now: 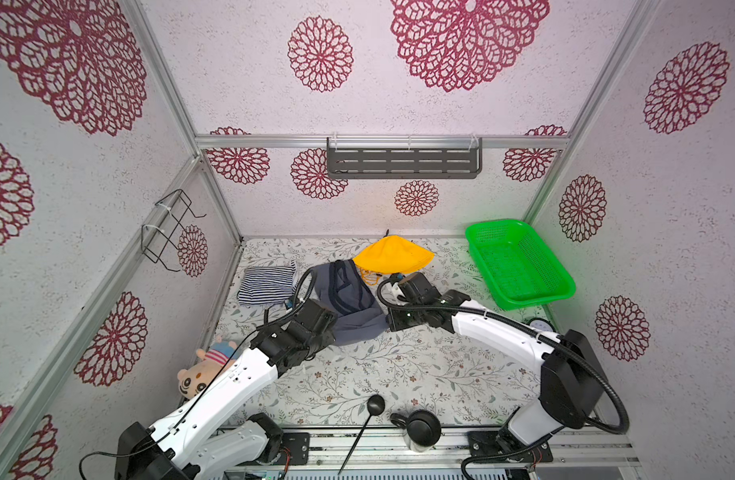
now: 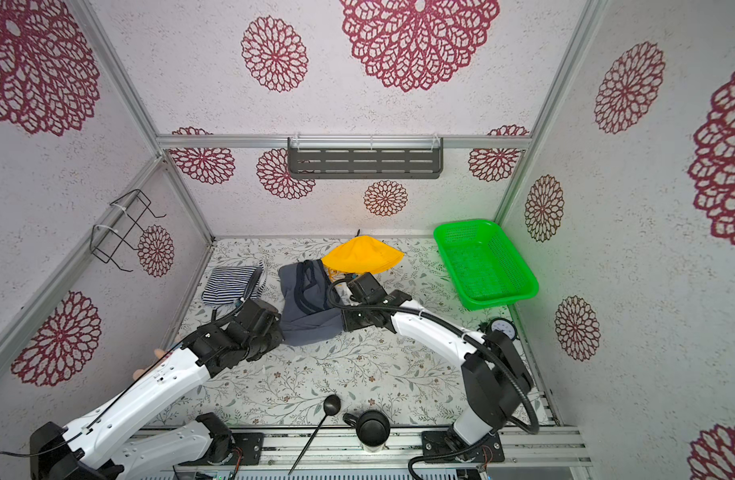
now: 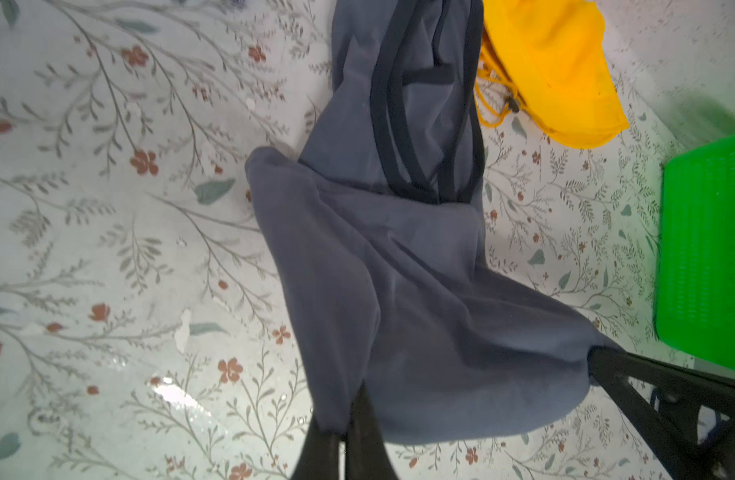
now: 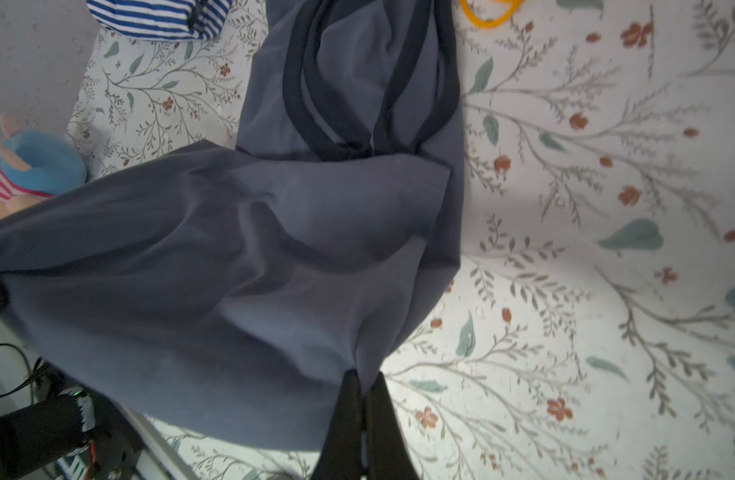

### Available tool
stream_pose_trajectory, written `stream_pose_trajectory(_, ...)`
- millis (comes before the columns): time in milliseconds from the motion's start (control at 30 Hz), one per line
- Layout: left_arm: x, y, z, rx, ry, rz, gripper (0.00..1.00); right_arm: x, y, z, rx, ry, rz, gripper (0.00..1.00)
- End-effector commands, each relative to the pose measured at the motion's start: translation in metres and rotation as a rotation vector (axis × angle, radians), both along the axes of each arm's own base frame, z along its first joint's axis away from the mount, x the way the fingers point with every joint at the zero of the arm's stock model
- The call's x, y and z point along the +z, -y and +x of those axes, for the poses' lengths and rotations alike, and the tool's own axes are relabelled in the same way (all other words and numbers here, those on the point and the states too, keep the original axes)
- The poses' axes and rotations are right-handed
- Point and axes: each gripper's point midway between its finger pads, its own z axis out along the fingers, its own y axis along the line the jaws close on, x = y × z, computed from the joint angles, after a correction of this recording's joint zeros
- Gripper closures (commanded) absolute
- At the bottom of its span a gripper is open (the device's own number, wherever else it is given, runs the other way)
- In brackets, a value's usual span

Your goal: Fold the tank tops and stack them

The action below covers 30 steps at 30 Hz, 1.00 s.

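Two hem corners of the grey tank top sit pinched in the left hand and right hand.

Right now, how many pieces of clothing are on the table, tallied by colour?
Navy-and-white striped pile: 1 (how many tops are in it cannot be told)
Blue-grey tank top: 1
Yellow hat: 1
Total: 3
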Motion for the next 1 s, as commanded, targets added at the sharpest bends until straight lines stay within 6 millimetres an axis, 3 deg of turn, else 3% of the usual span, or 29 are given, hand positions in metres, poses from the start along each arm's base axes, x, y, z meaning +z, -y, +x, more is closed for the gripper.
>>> stream_pose_trajectory(0,0.014,-0.01,0.032,-0.048,0.07,0.046,1.0,0.019,0.0,0.035,0.014,0.088,-0.016,1.0)
stream_pose_trajectory(433,0.019,-0.049,0.157,-0.018,0.149,0.044,1.0,0.03,-0.029,0.157,-0.004,0.208,0.104,1.0)
stream_pose_trajectory(833,-0.023,-0.075,0.248,0.012,0.165,-0.006,1.0,0.018,-0.042,0.239,-0.065,0.405,0.181,1.0)
stream_pose_trajectory(867,-0.025,-0.076,0.255,0.015,0.172,-0.011,0.97,0.017,-0.042,0.245,-0.077,0.414,0.19,1.0)
stream_pose_trajectory(900,-0.029,-0.078,0.262,0.02,0.18,-0.015,0.78,0.013,-0.043,0.252,-0.087,0.42,0.197,0.87)
stream_pose_trajectory(933,-0.033,-0.079,0.27,0.021,0.189,-0.021,0.51,0.012,-0.043,0.258,-0.092,0.432,0.208,0.64)
stream_pose_trajectory(967,-0.035,-0.081,0.276,0.022,0.197,-0.024,0.35,0.01,-0.044,0.262,-0.097,0.44,0.212,0.47)
